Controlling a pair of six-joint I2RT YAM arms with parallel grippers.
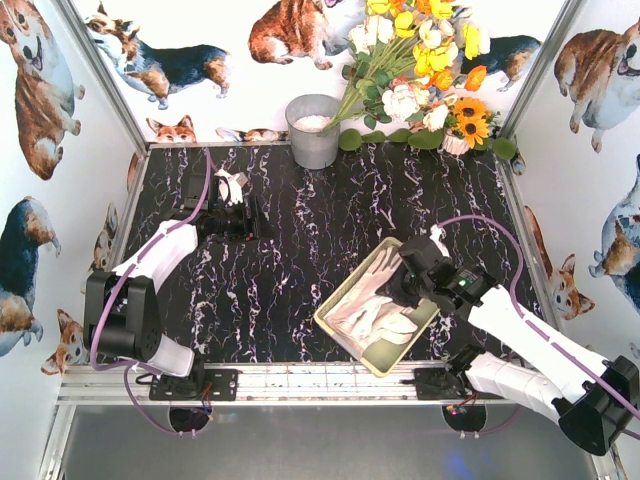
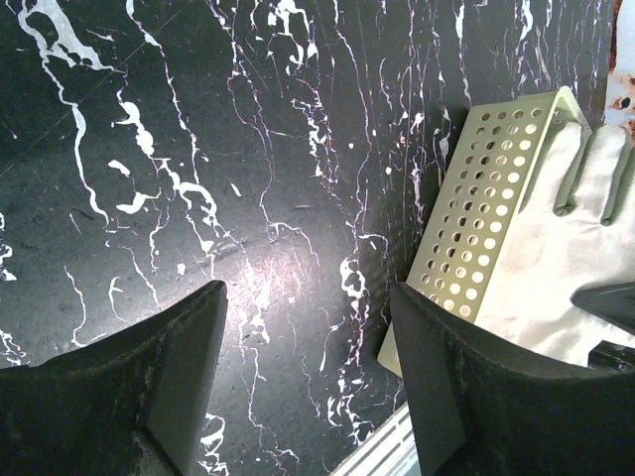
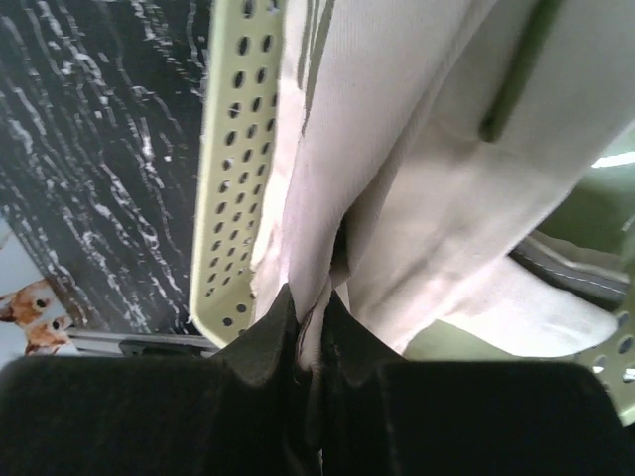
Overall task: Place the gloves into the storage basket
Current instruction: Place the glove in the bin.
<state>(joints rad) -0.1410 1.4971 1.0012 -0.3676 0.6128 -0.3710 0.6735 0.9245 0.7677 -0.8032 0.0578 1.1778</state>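
The pale yellow-green storage basket (image 1: 345,287) lies on the black marble table at the front right, with cream-white gloves (image 1: 372,302) piled in it. My right gripper (image 1: 405,285) hangs over the basket's far end. In the right wrist view it (image 3: 310,297) is shut on a fold of a cream glove (image 3: 397,149) that hangs into the basket (image 3: 233,149). My left gripper (image 1: 250,222) sits over the table at the back left, open and empty (image 2: 306,297). Its view shows the basket (image 2: 476,198) and a glove (image 2: 556,248) at the right.
A round grey metal bucket (image 1: 314,130) stands at the back centre, beside a bunch of artificial flowers (image 1: 420,70). Walls printed with corgis close in the table on three sides. An aluminium rail (image 1: 300,385) runs along the front edge.
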